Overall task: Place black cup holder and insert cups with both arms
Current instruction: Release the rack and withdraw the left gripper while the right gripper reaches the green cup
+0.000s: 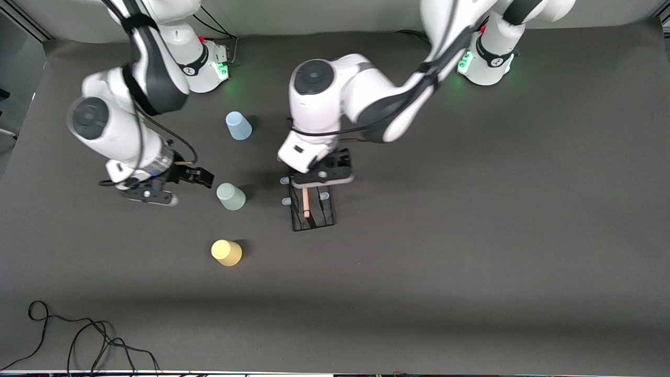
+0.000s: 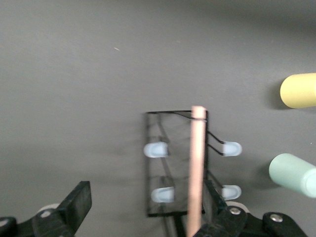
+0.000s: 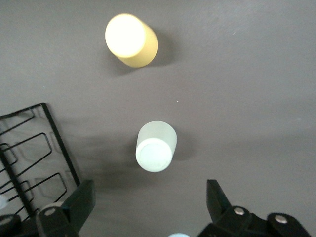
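Observation:
The black cup holder (image 1: 313, 212) stands on the table's middle, with its wooden rod handle (image 1: 305, 203) on top and pale-tipped pegs (image 1: 286, 201) at its sides. My left gripper (image 1: 320, 180) hangs over the holder's end toward the bases. In the left wrist view (image 2: 148, 210) it is open, with the rod (image 2: 196, 168) close beside one finger (image 2: 217, 217). My right gripper (image 1: 201, 177) is open and empty beside the pale green cup (image 1: 231, 196), which also shows in the right wrist view (image 3: 155, 146). The yellow cup (image 1: 226, 252) stands nearer the camera and the light blue cup (image 1: 238, 125) farther.
A dark mat (image 1: 471, 209) covers the table. A black cable (image 1: 78, 335) lies near the front edge at the right arm's end. The right wrist view shows the holder's wire base (image 3: 29, 148) and the yellow cup (image 3: 131, 39).

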